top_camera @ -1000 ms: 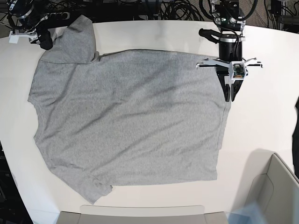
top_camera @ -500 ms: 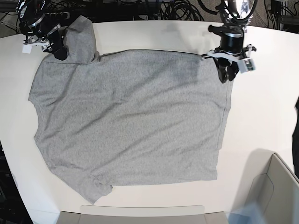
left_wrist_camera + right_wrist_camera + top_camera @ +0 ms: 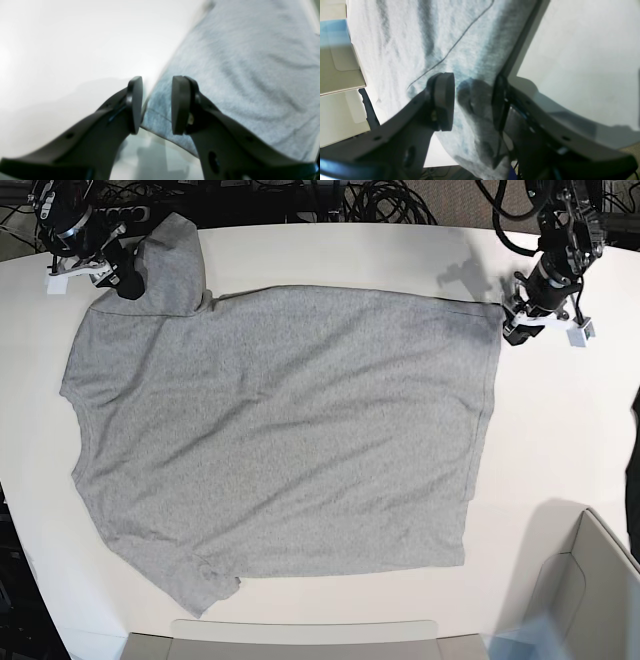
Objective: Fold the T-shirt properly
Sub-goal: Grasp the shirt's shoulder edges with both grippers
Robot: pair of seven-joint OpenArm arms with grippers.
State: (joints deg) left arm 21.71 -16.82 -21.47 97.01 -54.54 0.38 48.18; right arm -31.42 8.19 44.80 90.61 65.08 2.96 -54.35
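Left end effector (image 3: 155, 105) sits at the hem corner of the T-shirt (image 3: 280, 430), and from the wrist view I see its jaws parted with the grey hem edge lying below them, not pinched. Right end effector (image 3: 472, 100) is at the far corner by the upper sleeve; its jaws are also parted, with a fold of grey cloth bulging between the pads, and I cannot see that they have closed on it. The shirt lies spread flat on the white bench (image 3: 560, 430), plain side up, stretching away from both end effectors toward me in the base view.

To do this grasp well, I judge both ends should bite deep enough to catch the stitched hem and both layers, then close together before lifting, so the top edge rises level and the fold line stays straight. The cloth will drape and slip if only a thin edge is caught.

Hard to read: the left wrist view is blurred, so I cannot tell how far the pads are above the fabric. In the base view both end effectors are small and dark. A beige box edge (image 3: 590, 580) is cut off below.
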